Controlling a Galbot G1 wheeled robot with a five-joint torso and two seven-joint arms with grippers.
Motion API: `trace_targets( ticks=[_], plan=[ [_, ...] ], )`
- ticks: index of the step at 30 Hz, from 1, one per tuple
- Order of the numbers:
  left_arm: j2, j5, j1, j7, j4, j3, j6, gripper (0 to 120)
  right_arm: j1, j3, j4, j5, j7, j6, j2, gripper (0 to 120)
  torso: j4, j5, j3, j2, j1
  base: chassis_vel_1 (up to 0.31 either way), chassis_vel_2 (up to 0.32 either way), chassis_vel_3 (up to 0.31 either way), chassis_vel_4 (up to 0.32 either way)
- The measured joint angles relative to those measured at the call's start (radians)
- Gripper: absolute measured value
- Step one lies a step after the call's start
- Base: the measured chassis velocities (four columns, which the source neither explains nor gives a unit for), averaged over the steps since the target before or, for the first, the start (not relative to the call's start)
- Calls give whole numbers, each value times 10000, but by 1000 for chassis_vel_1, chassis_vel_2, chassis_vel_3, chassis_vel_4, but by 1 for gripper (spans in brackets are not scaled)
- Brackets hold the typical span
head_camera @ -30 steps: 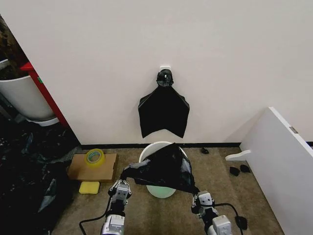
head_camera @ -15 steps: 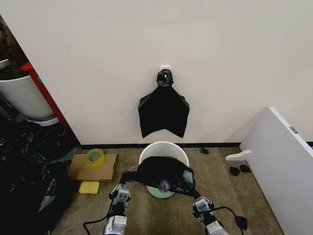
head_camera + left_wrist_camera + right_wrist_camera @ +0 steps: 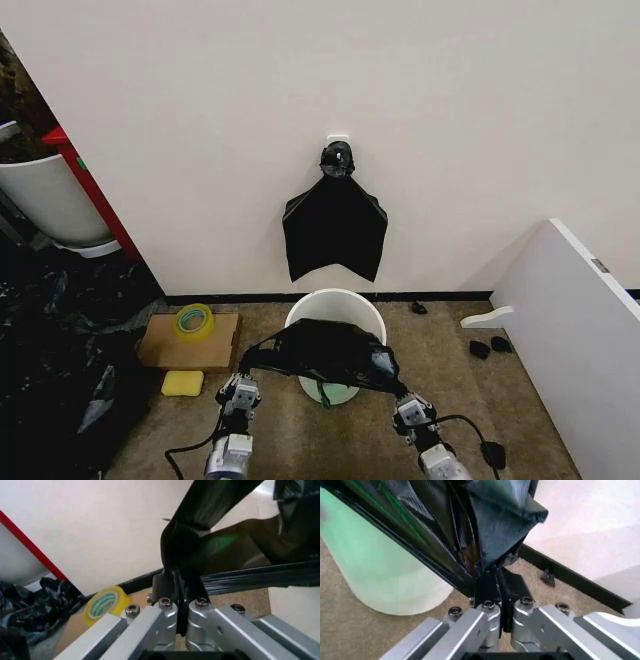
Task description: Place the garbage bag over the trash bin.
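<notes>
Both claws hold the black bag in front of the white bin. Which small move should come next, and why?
Probably carry the bag forward, towards the wall. The left claw and right claw are shut on the garbage bag, stretched between them. It hangs across the near side of the trash bin, and the far rim is bare, so the mouth does not yet go around the rim.

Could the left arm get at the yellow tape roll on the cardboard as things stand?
Probably not: the left gripper is shut on the garbage bag, stretched to the right gripper over the trash bin. The tape roll lies unobstructed nearby, but reaching means letting go.
</notes>
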Motion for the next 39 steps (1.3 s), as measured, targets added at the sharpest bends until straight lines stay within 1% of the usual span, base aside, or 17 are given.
trace_targets(
  ticks=[1,5,16,19,20,21,22,23,24,26,27,28,31,32,34,36,39],
  plan=[
    [-34,-89,-112,-2,143,62,97,0,112,46,-306,46,-318,512,64,0,-1,0,0,0,0,0,0,0,0],
    [-93,-250,-260,-8,367,225,264,0,355,140,-871,188,-1205,1519,228,0,-1,0,0,0,0,0,0,0,0],
    [-118,-793,-411,-8,379,505,351,0,791,396,-1886,674,-2842,3311,252,0,0,0,0,0,0,0,0,0,0],
    [136,-1121,-490,-17,236,501,344,0,796,593,-2107,1194,-3704,4086,42,11,-1,0,1,0,0,0,0,0,0],
    [136,-1121,-490,-17,236,501,344,0,796,593,-2107,1194,-3704,4086,42,11,-1,0,1,0,0,0,0,0,0],
    [248,-1256,-479,-29,103,476,348,7,749,643,-2092,1424,-4028,4473,-46,16,0,1,1,0,0,0,0,0,0],
    [305,-1324,-459,-35,9,456,361,8,702,668,-2056,1533,-4201,4697,-102,20,0,0,0,0,1,0,0,0,0],
    [502,-1485,-312,-42,-316,383,399,16,552,720,-1884,1770,-4656,5220,-279,28,-3,1,0,0,0,0,0,0,0],
    [502,-1485,-312,-42,-316,383,399,16,552,720,-1884,1770,-4656,5220,-279,28,-3,1,0,0,0,0,0,0,0],
    [758,-1541,-31,-48,-770,282,413,25,347,834,-1674,1869,-5139,5714,-530,36,-1,-1,0,0,0,0,0,0,0],
    [873,-1543,119,-60,-968,238,417,30,271,901,-1603,1868,-5294,5856,-630,39,-1,1,0,0,0,0,0,0,0],
    [873,-1543,119,-60,-968,238,417,30,271,901,-1603,1868,-5294,5856,-630,39,-1,1,0,0,0,0,0,0,0],
    [1272,-1442,649,-149,-1478,100,441,45,29,1251,-1519,1708,-5821,6247,-895,56,-1,-1,0,0,0,0,0,0,0],
    [1272,-1442,649,-149,-1478,100,441,45,29,1251,-1519,1708,-5821,6247,-895,56,-1,-1,0,0,0,0,0,0,0],
    [1435,-1329,862,-231,-1603,30,397,54,-58,1476,-1568,1499,-6117,6449,-944,67,0,0,0,0,0,0,0,0,0],
    [1515,-1264,992,-285,-1677,-11,342,59,-122,1589,-1589,1368,-6268,6572,-958,68,0,-1,0,0,0,0,0,0,0],
    [1747,-1089,1383,-382,-1969,-101,185,74,-368,1830,-1498,1168,-6747,6917,-991,84,0,1,0,0,0,0,0,0,0]
  ],
)
